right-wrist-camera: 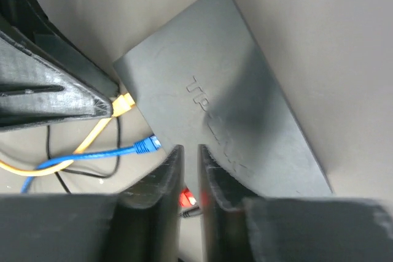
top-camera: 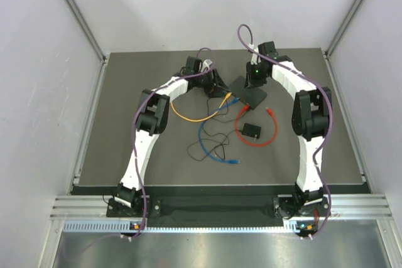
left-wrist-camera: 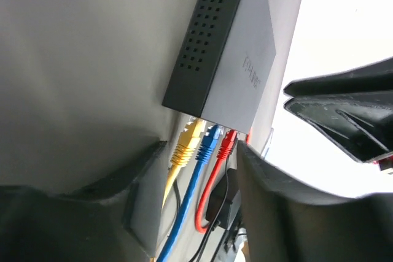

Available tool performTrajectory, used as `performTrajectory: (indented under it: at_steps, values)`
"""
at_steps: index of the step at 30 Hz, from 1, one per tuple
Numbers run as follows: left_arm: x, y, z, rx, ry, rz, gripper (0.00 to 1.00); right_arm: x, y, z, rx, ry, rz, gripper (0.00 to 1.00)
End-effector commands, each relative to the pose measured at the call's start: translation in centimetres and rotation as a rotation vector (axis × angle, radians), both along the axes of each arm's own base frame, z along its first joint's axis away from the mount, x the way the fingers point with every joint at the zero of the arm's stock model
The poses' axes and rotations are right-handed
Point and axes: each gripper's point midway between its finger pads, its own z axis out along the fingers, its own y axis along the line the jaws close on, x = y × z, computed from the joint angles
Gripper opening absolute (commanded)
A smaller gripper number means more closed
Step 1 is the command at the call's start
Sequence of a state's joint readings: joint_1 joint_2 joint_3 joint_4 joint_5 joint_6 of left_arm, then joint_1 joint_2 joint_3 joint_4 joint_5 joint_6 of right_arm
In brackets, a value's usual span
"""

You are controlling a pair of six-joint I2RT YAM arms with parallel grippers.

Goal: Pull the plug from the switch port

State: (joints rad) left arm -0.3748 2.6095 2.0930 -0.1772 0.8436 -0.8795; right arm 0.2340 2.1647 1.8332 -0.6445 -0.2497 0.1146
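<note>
- The switch (top-camera: 252,92) lies flat on the table (top-camera: 125,155), at about 1 o'clock from the middle in the top view.
- Three plugs sit in a row on its edge that faces 8 o'clock: the yellow plug (left-wrist-camera: 186,146), the blue plug (left-wrist-camera: 209,142) and the red plug (left-wrist-camera: 226,143).
- The left gripper (left-wrist-camera: 201,146) is released. Its jaws stand wide on each side of the plugs.
- The right gripper (right-wrist-camera: 190,151) has its fingers nearly together over the switch's edge by the red plug. I cannot tell if it pinches anything.
- A plug is likely small, hard and smooth. Hold its hard body, not the bendy cables (left-wrist-camera: 184,213).
- The switch looks light and may slide, so it likely needs holding down.
</note>
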Motion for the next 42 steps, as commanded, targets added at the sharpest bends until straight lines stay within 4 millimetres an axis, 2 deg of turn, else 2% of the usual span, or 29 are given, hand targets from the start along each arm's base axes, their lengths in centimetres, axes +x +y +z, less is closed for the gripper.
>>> performTrajectory:
  at_steps: [1, 6, 11, 17, 22, 26, 32, 35, 39, 42]
  values:
    - [0.1, 0.4, -1.8, 0.008, 0.022, 0.025, 0.48, 0.9, 1.5, 0.1, 0.054, -0.004, 0.023, 0.13]
    - [0.3, -0.2, -2.7, 0.003, 0.015, 0.03, 0.41, 0.9, 1.7, -1.2, 0.059, 0.023, 0.016, 0.05]
    - [-0.1, -0.8, -4.1, 0.026, 0.04, 0.028, 0.43, 0.5, 1.4, -2.5, 0.04, 0.049, 0.011, 0.0]
    - [-0.6, -1.5, -5.5, 0.075, 0.065, 0.021, 0.43, 0.4, 1.1, -3.8, 0.031, 0.081, -0.009, 0.0]
    - [-1.2, -1.3, -6.7, 0.121, 0.082, 0.024, 0.35, 0.1, 1.0, -4.4, 0.018, 0.103, -0.02, 0.0]
    - [-1.7, -1.8, -7.0, 0.141, 0.091, 0.02, 0.29, -0.5, 0.9, -5.2, -0.029, 0.121, -0.018, 0.0]
    - [-1.7, -2.1, -7.6, 0.189, 0.119, 0.045, 0.23, -0.9, 1.7, -5.7, -0.071, 0.126, -0.004, 0.0]
    - [-1.8, -2.1, -7.7, 0.203, 0.124, 0.051, 0.23, -1.0, 2.3, -5.9, -0.078, 0.132, 0.005, 0.0]
    - [-2.1, -2.5, -7.0, 0.159, 0.119, 0.048, 0.39, -1.3, 2.8, -6.4, -0.077, 0.143, 0.01, 0.0]
    - [-1.2, -2.1, -6.6, 0.191, 0.079, 0.072, 0.4, -1.5, 2.6, -6.9, -0.082, 0.16, 0.004, 0.0]
